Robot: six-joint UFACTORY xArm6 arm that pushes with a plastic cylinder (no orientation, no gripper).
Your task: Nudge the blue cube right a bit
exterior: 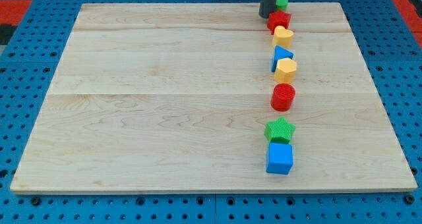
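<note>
The dark rod is seen upright at the view's top, my tip [266, 16] resting on the tabletop [165, 105] beside a green block [282, 1] and a red block [279, 21]. No pincer is shown. The blue cube [279, 159] lies well apart near the view's bottom, touching a green star [280, 130].

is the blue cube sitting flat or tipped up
Flat: the blue cube rests on the board, top face level, touching the green star. My tip is far off.
</note>
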